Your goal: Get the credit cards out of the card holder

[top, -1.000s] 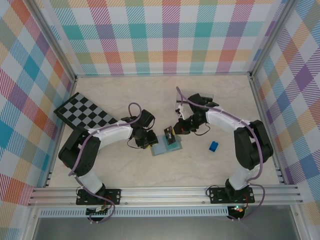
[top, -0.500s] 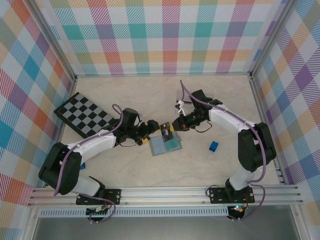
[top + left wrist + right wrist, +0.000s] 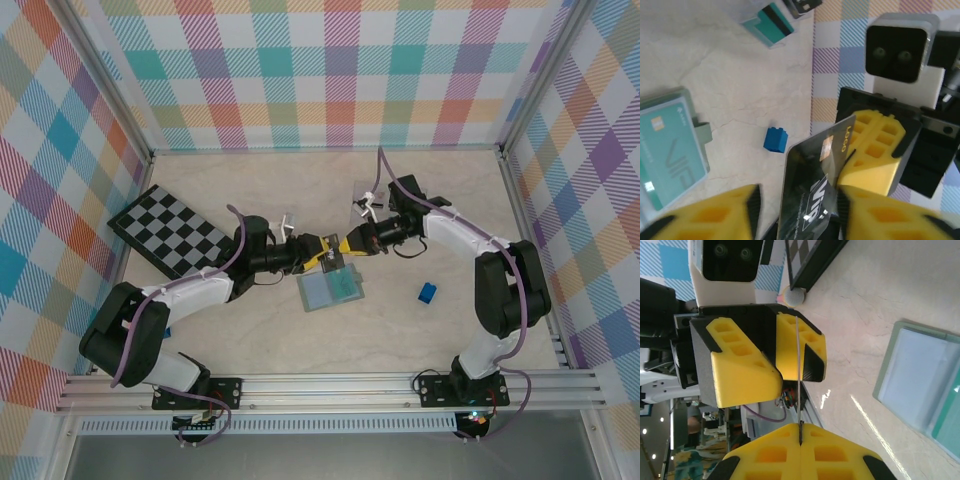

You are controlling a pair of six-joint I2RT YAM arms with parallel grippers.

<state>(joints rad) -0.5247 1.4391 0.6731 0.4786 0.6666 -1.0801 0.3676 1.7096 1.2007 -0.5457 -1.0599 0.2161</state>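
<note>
**Top external.** The two arms meet above the middle of the bench [image 3: 250, 340]. The left gripper [image 3: 318, 248] and right gripper [image 3: 348, 244] face each other tip to tip, with a dark card [image 3: 333, 254] between them, off the surface. The card holder [image 3: 328, 290] lies open and flat just in front of them. A blue block [image 3: 427, 292] sits well to the right.

**Left wrist.** The left gripper's own yellow fingers [image 3: 705, 217] stand apart. The dark card [image 3: 812, 192] stands in the gap, close to one finger; I cannot tell whether they touch. The card's far corner runs into the right gripper [image 3: 865, 150]. Below lies the card holder [image 3: 701, 142] with a teal card [image 3: 667, 155] seated in it. A striped teal card [image 3: 772, 22] lies farther off, already out.

**Right wrist.** The right gripper [image 3: 800, 440] has its fingers closed on the lower edge of the dark card [image 3: 799, 390], seen edge-on as a thin line. The left gripper [image 3: 777, 367] is opposite, fingers parted. The card holder [image 3: 912, 385] is on the bench beyond.

**Handling (judgement).**
- The card is light, thin, stiff and slick, so it could pivot or slip in a one-edge pinch.
- Best hold is pads flat on both faces, well in from the edge.
- The teal card will need a pinch at its exposed end while the soft holder is held down.
</note>
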